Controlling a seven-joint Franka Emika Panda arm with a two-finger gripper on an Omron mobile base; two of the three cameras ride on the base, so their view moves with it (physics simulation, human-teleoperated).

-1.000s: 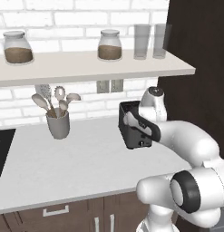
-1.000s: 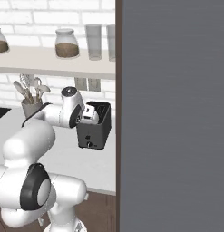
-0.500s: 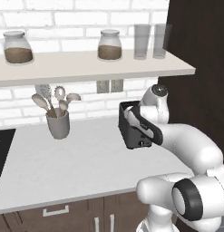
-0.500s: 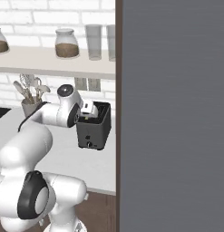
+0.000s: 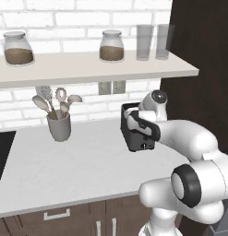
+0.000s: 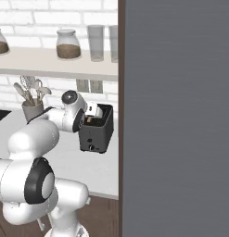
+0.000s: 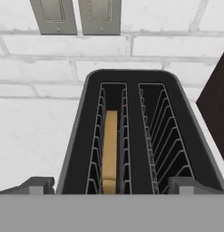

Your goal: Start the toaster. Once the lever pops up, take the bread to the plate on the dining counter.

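The black two-slot toaster [image 5: 139, 138] stands on the white counter under the brick wall, also seen in the right base view [image 6: 94, 135]. From the hand view I look down into the toaster [image 7: 131, 81]; the bread [image 7: 109, 149], a golden-brown slice, sits low in its left slot and the right slot is empty. My gripper [image 7: 111, 186] hovers just above the toaster's near end, open, with one fingertip outside the left long side and the other over the right slot. From the left base camera the gripper [image 5: 135, 121] is right over the toaster top. The plate and the dining counter are out of view.
A grey utensil cup [image 5: 59, 126] stands left of the toaster. A shelf [image 5: 87, 67] with jars and glasses runs overhead. Two wall outlets [image 7: 76, 16] sit behind the toaster. A dark tall cabinet [image 5: 203, 83] rises on the right, a black cooktop [image 5: 1, 152] far left.
The hand has shifted slightly left and down, closer over the toaster. Toaster and bread have not moved.
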